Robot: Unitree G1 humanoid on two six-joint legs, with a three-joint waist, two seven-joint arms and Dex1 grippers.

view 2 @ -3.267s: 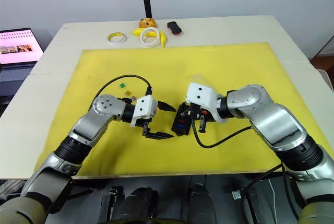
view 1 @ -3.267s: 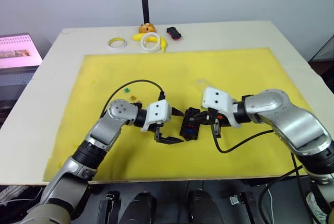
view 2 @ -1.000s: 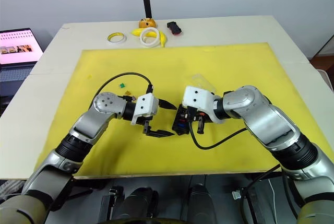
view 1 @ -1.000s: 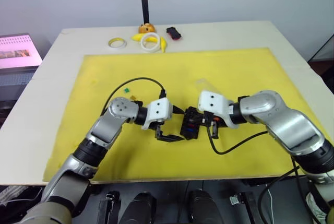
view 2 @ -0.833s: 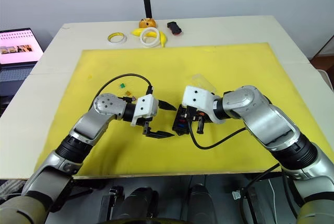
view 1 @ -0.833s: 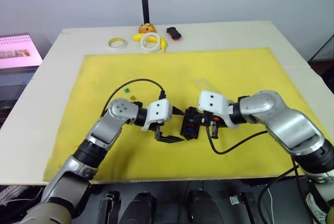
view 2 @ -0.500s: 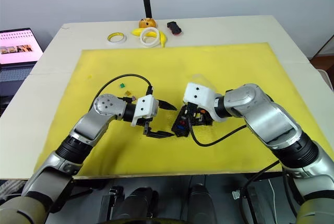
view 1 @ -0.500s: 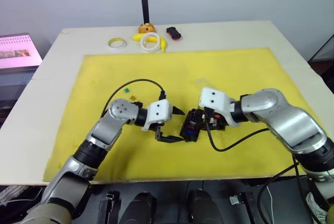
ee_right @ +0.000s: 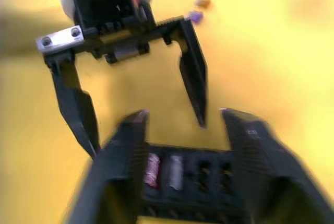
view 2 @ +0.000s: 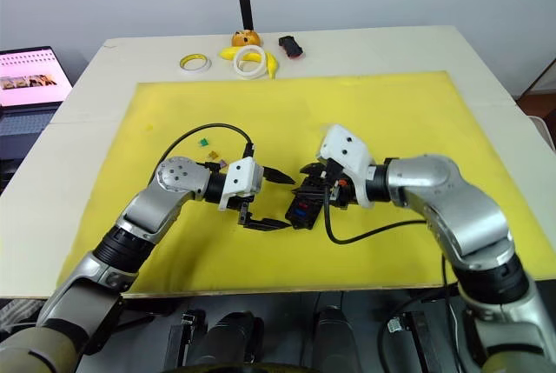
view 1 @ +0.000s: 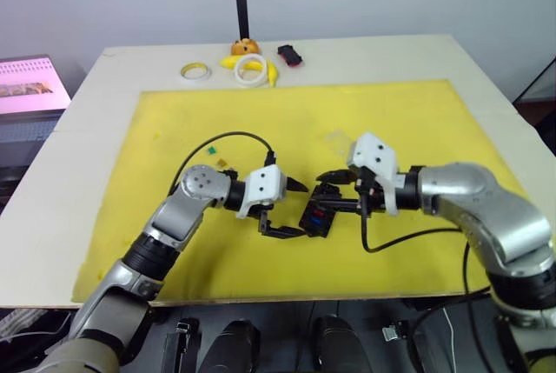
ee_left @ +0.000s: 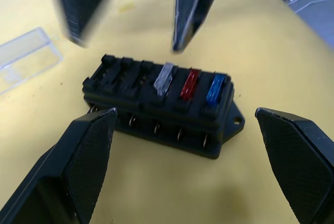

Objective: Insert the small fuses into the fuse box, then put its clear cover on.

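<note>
The black fuse box [view 1: 320, 216] lies on the yellow mat between both grippers. In its top row sit a grey fuse [ee_left: 164, 78], a red one [ee_left: 190, 84] and a blue one [ee_left: 215, 89]. My left gripper [view 1: 290, 209] is open just left of the box, one finger toward its near end and one toward its far end. My right gripper [view 1: 338, 190] is part open at the box's far end, its fingers [ee_right: 121, 167] raised above that end. Three loose small fuses, green [view 1: 211, 152], orange [ee_right: 202, 2] and purple [ee_right: 195, 18], lie on the mat behind my left wrist. The clear cover [ee_left: 26, 59] lies flat just beyond the box.
The yellow mat [view 1: 174, 121] covers most of the table. Two tape rings [view 1: 183, 70], a banana [view 1: 269, 76], an orange toy and a small black-and-red object [view 1: 289, 55] sit at the far edge. A laptop [view 1: 30, 86] stands off the table's left side. Cables loop from both wrists.
My right gripper has risen a little over the fuse box and its fingers have spread. The box has turned slightly. The left gripper has held its place.
</note>
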